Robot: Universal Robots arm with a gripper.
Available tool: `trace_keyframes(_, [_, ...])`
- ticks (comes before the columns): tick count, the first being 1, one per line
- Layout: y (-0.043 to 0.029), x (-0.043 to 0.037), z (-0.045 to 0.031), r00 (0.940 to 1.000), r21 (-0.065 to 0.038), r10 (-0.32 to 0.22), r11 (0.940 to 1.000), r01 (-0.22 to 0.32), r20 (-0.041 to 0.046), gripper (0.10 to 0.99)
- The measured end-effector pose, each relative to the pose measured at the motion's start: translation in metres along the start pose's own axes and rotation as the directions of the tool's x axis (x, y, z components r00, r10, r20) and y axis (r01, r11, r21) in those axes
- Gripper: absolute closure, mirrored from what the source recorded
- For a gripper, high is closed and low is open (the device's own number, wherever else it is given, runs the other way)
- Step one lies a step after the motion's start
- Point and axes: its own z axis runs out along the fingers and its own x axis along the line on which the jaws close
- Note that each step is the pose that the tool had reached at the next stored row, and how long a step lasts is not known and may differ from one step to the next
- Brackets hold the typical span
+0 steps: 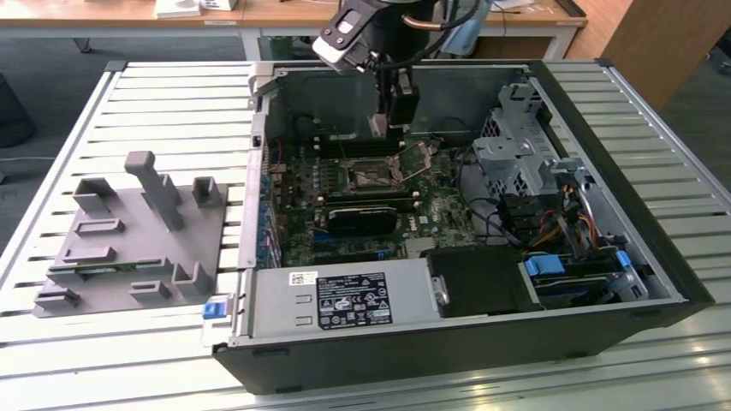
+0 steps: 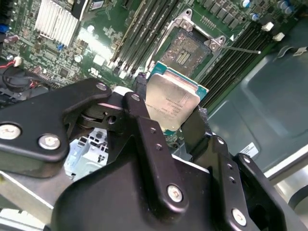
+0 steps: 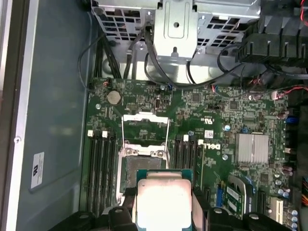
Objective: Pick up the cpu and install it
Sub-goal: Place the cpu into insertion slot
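The cpu [image 2: 174, 98] is a small square chip with a silvery top and a pale rim, and it hangs in the air above the motherboard. My gripper [image 2: 170, 102] is shut on it, one black finger against each of two opposite edges. Both wrist views show the chip [image 3: 163, 195] just short of the open socket [image 3: 144, 161], whose metal load frame [image 3: 145, 127] is swung up. In the exterior view the gripper [image 1: 395, 120] hangs inside the open computer case, above the socket [image 1: 363, 175].
Memory slots [image 3: 102, 168] flank the socket on both sides. A silver heatsink [image 3: 251, 147] sits on the board. The drive cage [image 1: 514, 145] and cables stand at the exterior view's right, the power supply [image 1: 342, 300] at the front. A grey plastic tray [image 1: 126, 240] lies left of the case.
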Motion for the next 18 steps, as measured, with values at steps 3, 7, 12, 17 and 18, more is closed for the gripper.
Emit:
trace_keyframes(3, [-0.0003, 0.0008, 0.0032, 1.0, 0.0, 0.001, 1.0, -0.001, 0.0015, 0.545])
trace_keyframes(7, [-0.0021, 0.001, 0.0057, 0.9998, 0.0, 0.017, 0.9999, -0.017, 0.0046, 0.545])
trace_keyframes(12, [-0.0023, 0.001, 0.0072, 0.9996, 0.0, 0.027, 0.9996, -0.027, 0.0051, 0.545])
trace_keyframes(17, [-0.0024, 0.001, 0.0088, 0.9996, 0.0, 0.027, 0.9996, -0.027, 0.0063, 0.545])
trace_keyframes(18, [-0.0024, 0.001, 0.0092, 0.9996, 0.0, 0.027, 0.9996, -0.027, 0.0061, 0.545])
